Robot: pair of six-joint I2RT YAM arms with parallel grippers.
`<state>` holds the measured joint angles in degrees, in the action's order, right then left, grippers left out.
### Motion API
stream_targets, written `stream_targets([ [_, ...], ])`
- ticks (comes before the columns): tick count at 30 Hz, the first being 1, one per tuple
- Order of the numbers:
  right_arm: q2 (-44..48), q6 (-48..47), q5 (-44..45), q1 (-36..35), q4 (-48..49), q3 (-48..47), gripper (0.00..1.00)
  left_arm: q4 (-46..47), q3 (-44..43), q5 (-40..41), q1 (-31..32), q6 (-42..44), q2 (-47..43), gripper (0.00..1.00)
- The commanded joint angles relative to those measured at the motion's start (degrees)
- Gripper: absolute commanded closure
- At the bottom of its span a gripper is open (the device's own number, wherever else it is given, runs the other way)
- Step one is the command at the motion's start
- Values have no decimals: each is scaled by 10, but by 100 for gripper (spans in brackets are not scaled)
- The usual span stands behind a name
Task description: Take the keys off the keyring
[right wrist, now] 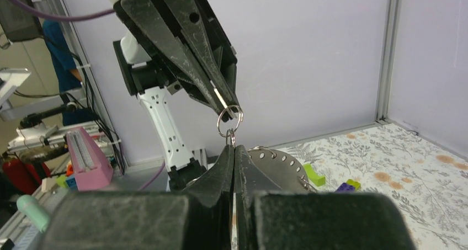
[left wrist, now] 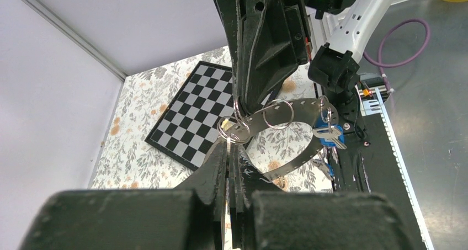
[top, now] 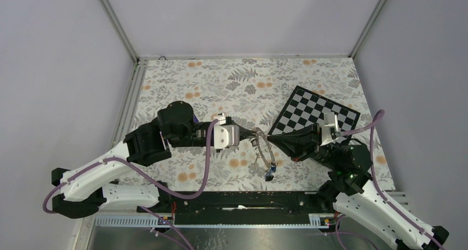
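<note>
left gripper [left wrist: 229,150] and right gripper [right wrist: 233,145] sat tip to tip, both clamped shut.
left jaws pinched a silver key [left wrist: 237,133]; right jaws appeared to nip the keyring [left wrist: 301,109], which hung just beyond them, a blue key [left wrist: 329,135] threaded on it. such thin pinches risked a slip under any pull, dropping the ring. both arms reached inward, wrists level.

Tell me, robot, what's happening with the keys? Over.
Both grippers shut: left gripper on a silver key, right gripper on the keyring. Blue key hangs on it. Nothing blocking.
</note>
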<state>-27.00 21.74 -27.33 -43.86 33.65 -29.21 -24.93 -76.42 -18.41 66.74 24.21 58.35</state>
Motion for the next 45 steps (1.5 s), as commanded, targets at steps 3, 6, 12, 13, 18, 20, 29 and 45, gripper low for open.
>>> stream_targets([
  [3,-7,-61,-48,2,-57,-51,100,15,-68,3,-4,23,2,100],
  [6,-15,-84,-65,3,-86,-69,100,10,-74,-7,-4,29,10,100],
  [12,-31,-148,-82,3,-171,-120,100,-1,-90,-25,-4,34,24,100],
  [13,-33,-157,-84,2,-181,-126,100,-1,-90,-28,-4,35,25,100],
  [18,-45,-190,-88,2,-221,-153,100,-5,-95,-36,-4,38,31,100],
  [20,-51,-202,-89,2,-237,-165,100,-7,-95,-38,-4,39,34,100],
  [29,-91,-287,-107,2,-330,-237,100,-11,-96,-44,-4,40,42,100],
  [45,-102,-389,-171,2,-421,-279,100,-11,-125,-14,-4,53,48,100],
])
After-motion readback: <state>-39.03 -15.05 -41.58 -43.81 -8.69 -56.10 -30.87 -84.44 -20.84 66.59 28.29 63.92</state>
